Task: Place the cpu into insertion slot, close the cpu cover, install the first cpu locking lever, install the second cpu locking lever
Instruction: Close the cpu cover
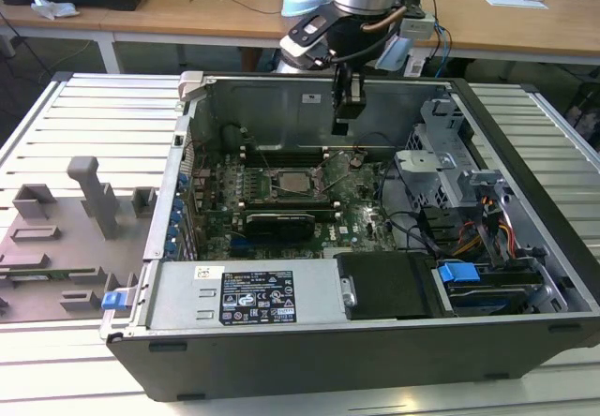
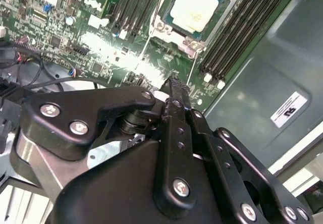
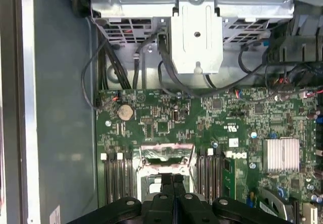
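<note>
The cpu (image 2: 197,7), a pale silvery-tan square, lies in the insertion slot (image 1: 295,184) on the green board inside the open case. In the first wrist view a shiny silvery plate, the cpu cover (image 3: 166,154), looks tilted up at the socket's edge. A thin wire lever (image 2: 193,65) runs along the socket's side. In the exterior view my gripper (image 1: 342,124) hangs above the board, just behind the socket and toward the exterior view's right. It is shut and holds nothing, as the closed black fingertips (image 3: 173,179) and the gripper (image 2: 174,85) in both wrist views show.
Long black memory slots (image 2: 237,32) flank the socket. A black graphics card (image 1: 278,224) sits in front of it, with the power supply (image 1: 246,294) nearer still. A metal drive cage (image 1: 450,172) and cables fill the exterior view's right. A grey fixture (image 1: 75,229) stands outside the case.
</note>
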Motion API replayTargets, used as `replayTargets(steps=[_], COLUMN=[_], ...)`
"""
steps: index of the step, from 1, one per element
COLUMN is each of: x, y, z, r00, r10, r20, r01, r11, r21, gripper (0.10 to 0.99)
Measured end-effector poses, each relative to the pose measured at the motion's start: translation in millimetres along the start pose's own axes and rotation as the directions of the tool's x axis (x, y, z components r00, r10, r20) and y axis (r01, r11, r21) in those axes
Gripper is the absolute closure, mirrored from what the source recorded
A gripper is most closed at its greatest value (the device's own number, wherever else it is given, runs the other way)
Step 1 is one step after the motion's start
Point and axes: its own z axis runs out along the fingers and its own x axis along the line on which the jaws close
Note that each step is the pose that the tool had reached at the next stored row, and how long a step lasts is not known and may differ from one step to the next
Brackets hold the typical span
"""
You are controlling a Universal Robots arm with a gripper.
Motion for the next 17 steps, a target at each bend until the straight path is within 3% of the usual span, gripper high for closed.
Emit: replayTargets(steps=[17], x=[0.9], y=[28.8], z=[-0.2], r00=[1.0000], r10=[0.000], r20=[0.0001], r01=[0.000], r11=[1.0000], r21=[0.002], gripper=[0.980])
